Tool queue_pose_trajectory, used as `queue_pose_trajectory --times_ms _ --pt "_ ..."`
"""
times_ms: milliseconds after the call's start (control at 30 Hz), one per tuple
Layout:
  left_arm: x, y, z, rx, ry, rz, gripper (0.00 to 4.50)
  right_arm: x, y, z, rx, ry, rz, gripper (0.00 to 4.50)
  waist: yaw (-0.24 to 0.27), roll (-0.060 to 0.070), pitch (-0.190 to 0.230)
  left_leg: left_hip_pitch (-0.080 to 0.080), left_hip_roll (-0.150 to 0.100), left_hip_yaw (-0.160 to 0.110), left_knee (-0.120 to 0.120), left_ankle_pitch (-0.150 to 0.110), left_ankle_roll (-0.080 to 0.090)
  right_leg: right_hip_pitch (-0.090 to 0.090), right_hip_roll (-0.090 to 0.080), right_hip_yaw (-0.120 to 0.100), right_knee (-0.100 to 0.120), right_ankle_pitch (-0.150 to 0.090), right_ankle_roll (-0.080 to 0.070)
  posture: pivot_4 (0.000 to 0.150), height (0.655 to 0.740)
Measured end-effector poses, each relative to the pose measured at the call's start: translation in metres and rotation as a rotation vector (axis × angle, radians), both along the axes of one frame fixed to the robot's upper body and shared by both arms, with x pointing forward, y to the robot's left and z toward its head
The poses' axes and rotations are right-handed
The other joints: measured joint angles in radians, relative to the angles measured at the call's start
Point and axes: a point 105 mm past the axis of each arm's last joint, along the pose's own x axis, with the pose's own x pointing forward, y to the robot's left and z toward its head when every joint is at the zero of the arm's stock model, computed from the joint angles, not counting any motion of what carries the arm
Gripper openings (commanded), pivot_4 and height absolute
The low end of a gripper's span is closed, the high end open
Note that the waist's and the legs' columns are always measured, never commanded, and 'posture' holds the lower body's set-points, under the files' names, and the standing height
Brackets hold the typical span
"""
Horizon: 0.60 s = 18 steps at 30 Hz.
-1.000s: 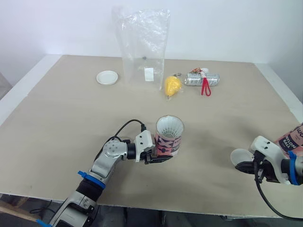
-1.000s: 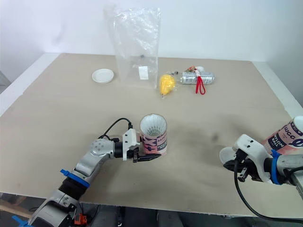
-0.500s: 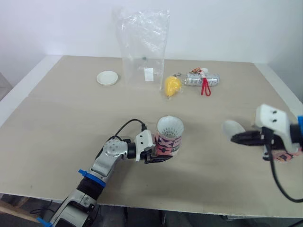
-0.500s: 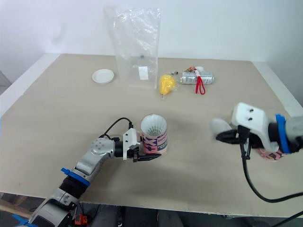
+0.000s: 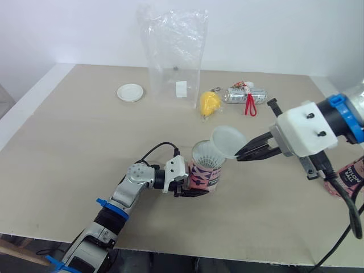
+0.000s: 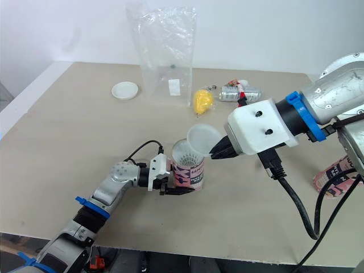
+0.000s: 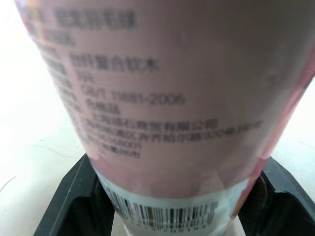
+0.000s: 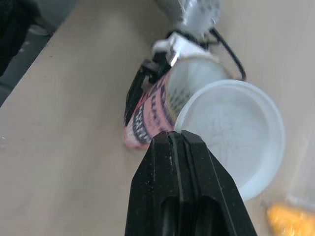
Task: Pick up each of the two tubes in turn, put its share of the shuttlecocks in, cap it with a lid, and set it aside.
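Note:
A pink printed tube [image 5: 205, 168] stands upright near the table's front middle, white shuttlecock feathers showing in its open top. My left gripper [image 5: 190, 185] is shut on the tube's lower part [image 7: 162, 123]. My right gripper [image 5: 243, 154] is shut on the rim of a translucent white lid [image 5: 227, 141], held tilted just above and to the right of the tube's mouth [image 8: 189, 83]. The lid [image 8: 231, 132] overlaps the tube's rim without sitting on it. A second pink tube [image 5: 348, 177] stands by the right edge, partly behind my right arm.
A second white lid [image 5: 130, 92] lies at the back left. An upright clear plastic bag [image 5: 174, 54] stands at the back middle. Beside it are a yellow object [image 5: 209, 103], a silver can [image 5: 243, 95] and a red loop [image 5: 249, 104].
My right gripper has risen from the table's front right and swung left with the lid, ending just above the tube's mouth. The left gripper still holds the tube in place.

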Motion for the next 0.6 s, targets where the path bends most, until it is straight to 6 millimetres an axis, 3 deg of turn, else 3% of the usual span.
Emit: queue_pose_trajectory --times_ms 200,600 --pt "-0.002 0.0 0.002 0.042 -0.026 -0.04 2.75 0.007 0.006 -0.004 -0.039 -0.011 0.056 0.05 0.0 0.0 0.0 0.0 0.0 0.0 0.0 -0.003 0.001 0.0 0.0 0.0 0.001 -0.001 -0.007 0.15 0.74" --pt "-0.001 -0.002 0.003 0.053 0.032 -0.039 2.75 0.003 0.013 -0.015 -0.094 0.042 0.13 0.05 0.003 0.001 0.0 0.001 0.0 -0.002 0.001 -0.005 0.002 0.002 0.0 -0.001 0.001 -0.002 -0.007 0.15 0.74"
